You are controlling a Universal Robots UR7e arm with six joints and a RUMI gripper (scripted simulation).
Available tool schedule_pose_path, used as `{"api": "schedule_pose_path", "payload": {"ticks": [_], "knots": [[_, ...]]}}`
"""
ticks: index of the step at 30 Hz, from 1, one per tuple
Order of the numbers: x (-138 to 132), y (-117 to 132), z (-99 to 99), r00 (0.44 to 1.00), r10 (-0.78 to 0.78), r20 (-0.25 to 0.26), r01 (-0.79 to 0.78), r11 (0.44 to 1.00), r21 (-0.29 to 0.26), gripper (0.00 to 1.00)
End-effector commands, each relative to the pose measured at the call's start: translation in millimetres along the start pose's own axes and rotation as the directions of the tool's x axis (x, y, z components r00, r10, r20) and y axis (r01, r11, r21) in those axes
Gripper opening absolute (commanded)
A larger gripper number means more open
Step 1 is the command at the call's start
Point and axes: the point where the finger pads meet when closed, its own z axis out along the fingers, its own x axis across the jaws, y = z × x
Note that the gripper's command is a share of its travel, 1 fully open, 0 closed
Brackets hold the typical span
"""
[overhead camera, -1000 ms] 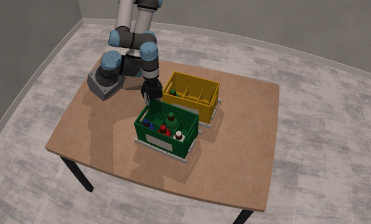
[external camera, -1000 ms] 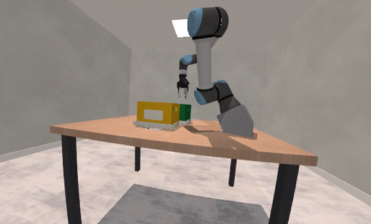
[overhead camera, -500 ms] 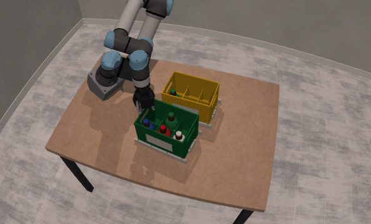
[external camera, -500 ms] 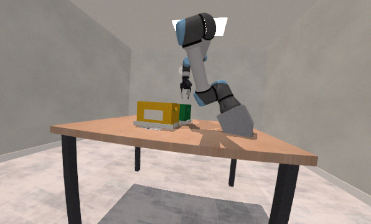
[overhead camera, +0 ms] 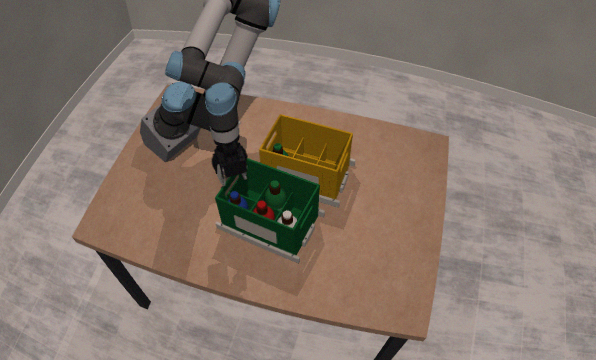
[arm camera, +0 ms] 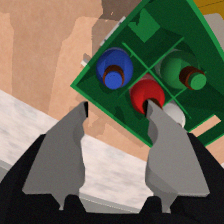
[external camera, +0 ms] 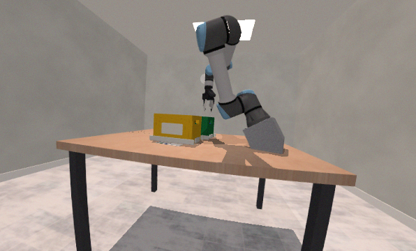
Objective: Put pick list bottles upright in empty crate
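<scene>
My gripper point(overhead camera: 234, 180) point(external camera: 208, 109) point(arm camera: 116, 101) is partly open with nothing between its fingers, above the left side of the green crate point(overhead camera: 285, 241) point(external camera: 206, 130) point(arm camera: 207, 40). In that crate stand a blue bottle point(overhead camera: 235, 198) point(arm camera: 115, 62), a red bottle point(overhead camera: 263, 210) point(arm camera: 146, 95), a large green bottle point(overhead camera: 276, 194) point(arm camera: 177, 67) and a white bottle point(overhead camera: 288, 219) point(arm camera: 176, 114). The yellow crate point(overhead camera: 334, 182) point(external camera: 190, 129) point(arm camera: 212, 7) holds one green bottle point(overhead camera: 278, 149) in its left part. A pale strip beside the yellow crate in the exterior view is unreadable.
The two crates stand close together on the wooden table point(overhead camera: 388, 225) point(external camera: 117, 148), with low light-grey rails point(overhead camera: 263, 243) point(external camera: 173, 140) around their bases. The crate walls and dividers rise around the bottles. The arm's base point(overhead camera: 165, 142) point(external camera: 265, 136) stands at the table's back left in the top view.
</scene>
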Motion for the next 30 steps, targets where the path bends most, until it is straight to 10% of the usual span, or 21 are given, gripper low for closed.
{"api": "schedule_pose_path", "payload": {"ticks": [1, 30], "knots": [[0, 0, 5.2, 1.000, 0.000, 0.000, 0.000, 1.000, -0.001, 0.38], [0, 0, 38.5, 1.000, 0.000, 0.000, 0.000, 1.000, -0.001, 0.38]]}}
